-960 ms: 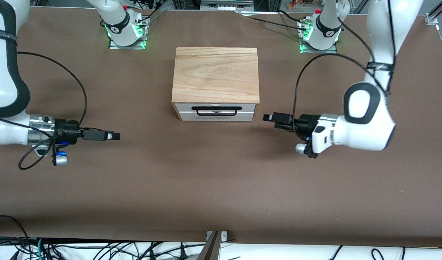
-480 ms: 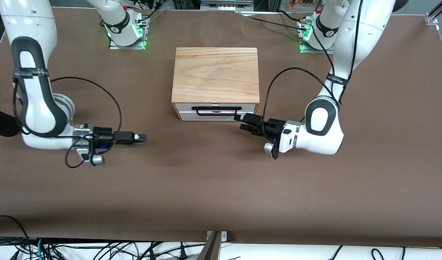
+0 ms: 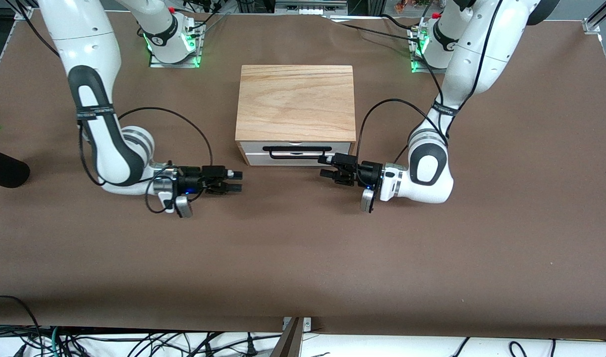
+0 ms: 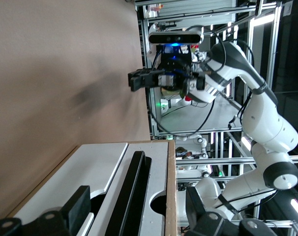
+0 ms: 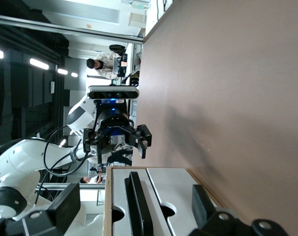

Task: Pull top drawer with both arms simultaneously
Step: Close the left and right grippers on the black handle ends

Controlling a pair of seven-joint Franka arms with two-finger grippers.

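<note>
From the front camera, a wooden box [image 3: 296, 102] sits mid-tabletop [image 3: 303, 258], its top drawer [image 3: 296, 147] shut and facing the camera, black bar handle [image 3: 297, 149] across the white panel. The left claw [image 3: 326, 167] is well above the tabletop just beside the handle's end toward the left arm's side, fingers spread, holding nothing — no contact with the handle can be made out. The right claw [image 3: 236, 181] hangs high too, near the box's corner toward the right arm's end, fingers apart and empty.

In the left wrist view, the left claw's fingers [image 4: 81, 204] stand wide apart with the drawer front [image 4: 104, 182] and handle [image 4: 132, 191] lying between them; the right claw [image 4: 135, 80] shows farther off, open.

In the right wrist view, the right claw's fingers [image 5: 70, 200] are spread with the handle [image 5: 138, 204] ahead — the left claw [image 5: 120, 141] faces back, open.
</note>
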